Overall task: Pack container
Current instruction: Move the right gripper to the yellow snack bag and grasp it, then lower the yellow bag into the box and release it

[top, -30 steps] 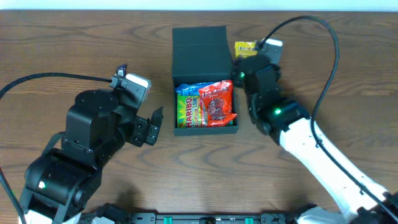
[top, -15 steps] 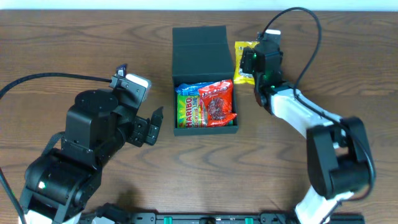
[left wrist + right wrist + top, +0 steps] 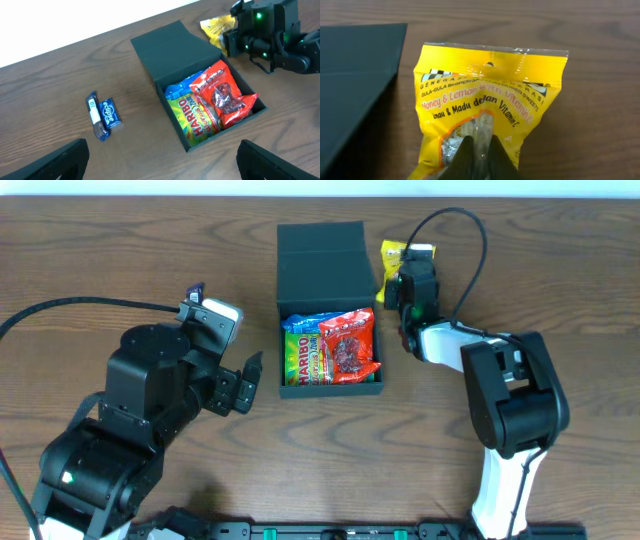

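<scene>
Between the tips of our right claw (image 3: 479,146) sits the yellow candy packet (image 3: 490,100), pinched at its near edge; just left lies the dark green container (image 3: 320,265), lid open; we should lift well over its wall; left claw (image 3: 162,145) gapes empty.

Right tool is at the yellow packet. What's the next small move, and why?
Probably raise the right tool a little: it looks shut on the yellow packet, which is already off the table, outside the open container, so it must clear the wall.
</scene>
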`<action>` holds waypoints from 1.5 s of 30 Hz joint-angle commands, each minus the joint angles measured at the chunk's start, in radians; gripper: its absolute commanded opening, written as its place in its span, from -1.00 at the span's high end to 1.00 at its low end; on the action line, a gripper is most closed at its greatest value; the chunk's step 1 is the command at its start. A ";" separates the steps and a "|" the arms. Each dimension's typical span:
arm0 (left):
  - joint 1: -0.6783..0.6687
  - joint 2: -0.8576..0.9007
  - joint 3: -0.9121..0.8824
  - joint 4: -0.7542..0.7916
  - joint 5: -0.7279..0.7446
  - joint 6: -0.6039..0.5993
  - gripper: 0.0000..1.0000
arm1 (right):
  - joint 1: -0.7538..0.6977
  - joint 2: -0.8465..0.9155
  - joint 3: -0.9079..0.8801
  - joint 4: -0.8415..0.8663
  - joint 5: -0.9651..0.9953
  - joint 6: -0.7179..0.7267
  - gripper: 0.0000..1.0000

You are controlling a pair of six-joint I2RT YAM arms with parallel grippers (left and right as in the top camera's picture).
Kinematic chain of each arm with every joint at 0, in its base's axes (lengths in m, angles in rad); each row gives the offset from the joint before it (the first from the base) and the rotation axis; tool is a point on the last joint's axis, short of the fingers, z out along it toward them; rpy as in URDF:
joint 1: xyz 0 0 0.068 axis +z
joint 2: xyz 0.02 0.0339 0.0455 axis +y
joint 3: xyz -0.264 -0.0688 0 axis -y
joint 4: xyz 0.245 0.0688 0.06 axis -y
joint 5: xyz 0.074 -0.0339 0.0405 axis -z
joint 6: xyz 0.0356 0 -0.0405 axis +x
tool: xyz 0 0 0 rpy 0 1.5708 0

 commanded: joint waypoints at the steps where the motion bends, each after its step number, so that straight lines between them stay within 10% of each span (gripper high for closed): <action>1: 0.001 0.000 0.012 0.001 -0.006 -0.004 -0.90 | -0.010 0.039 -0.021 -0.035 -0.004 -0.013 0.97; 24: 0.001 0.000 0.012 0.001 -0.007 -0.004 -0.91 | 0.127 -0.660 -0.021 -0.361 -0.044 0.000 0.97; 35: 0.001 -0.002 0.012 0.001 -0.016 -0.004 -0.91 | 0.341 -0.665 -0.022 -0.657 -0.171 0.508 0.97; 45: 0.001 -0.027 0.012 0.002 -0.037 -0.004 -0.91 | 0.501 -0.504 -0.022 -0.682 -0.097 0.553 0.97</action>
